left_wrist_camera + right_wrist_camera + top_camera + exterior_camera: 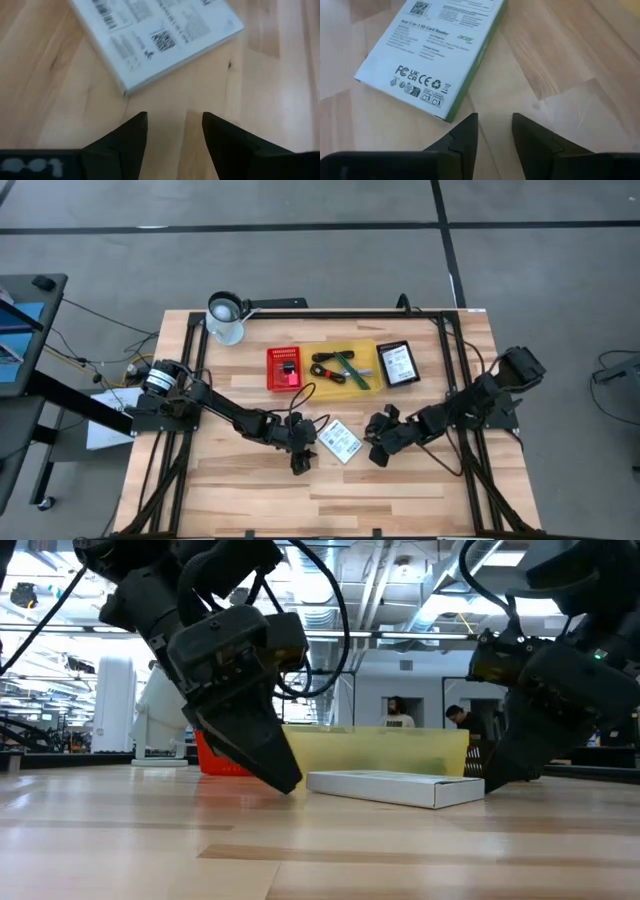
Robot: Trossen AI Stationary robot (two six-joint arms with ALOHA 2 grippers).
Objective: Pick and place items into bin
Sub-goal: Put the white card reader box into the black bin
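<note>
Two grippers: left gripper [300, 463] and right gripper [378, 453] flank the white packet [339, 441], fingers parted, empty.
Packet: flat on the wooden table [400, 500], near the yellow bin [365, 352].
Room: two people [398, 714] beyond the bin.

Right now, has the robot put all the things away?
Almost. The cable and green stick already lie in the yellow bin. Nothing is held: the left gripper and right gripper, both open, flank the white packet, which lies on the table.

white printed packet [340, 441] flat on table [400, 490]
</note>
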